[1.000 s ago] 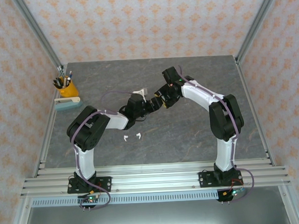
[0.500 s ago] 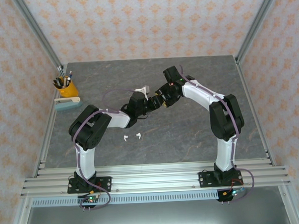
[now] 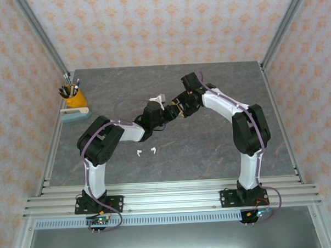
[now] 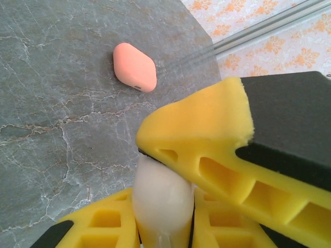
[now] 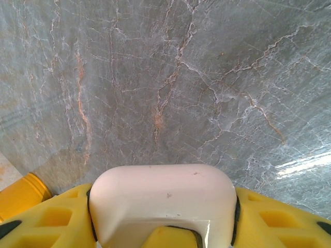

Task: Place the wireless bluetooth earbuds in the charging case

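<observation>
Closing partway since the earlier frame, the left gripper is now pinching one end of the white charging case, apparently its lid. The right gripper, jaws part-way apart, is clamping the same case across its body above the table. Two white earbuds are lying well apart from it, beside the left arm; a salmon-pink case is resting nearby. The right gripper is probably about to let go, leaving the case in the left gripper.
</observation>
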